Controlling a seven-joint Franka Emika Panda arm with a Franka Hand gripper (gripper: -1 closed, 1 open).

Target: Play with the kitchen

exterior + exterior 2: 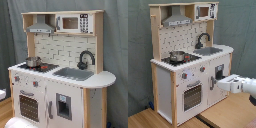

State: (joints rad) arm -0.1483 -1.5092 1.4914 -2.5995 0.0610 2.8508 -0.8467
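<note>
I am holding my gripper (220,83) in front of the toy kitchen (188,65), level with the lower cabinet door (219,75) at the second exterior view's right; my fingers are wide open. The kitchen is standing upright against the grey backdrop, at the middle of both exterior views.

Procedure, as I judge it: I am lining up on the door's vertical handle (212,82), near 9 o'clock of my gripper, and a slow, square approach seems best so the light unit does not shift.

Containers: the small metal pot (33,61) is sitting on the stove at 9 o'clock of the sink (74,74); its contents are not visible. The sink basin appears empty.
</note>
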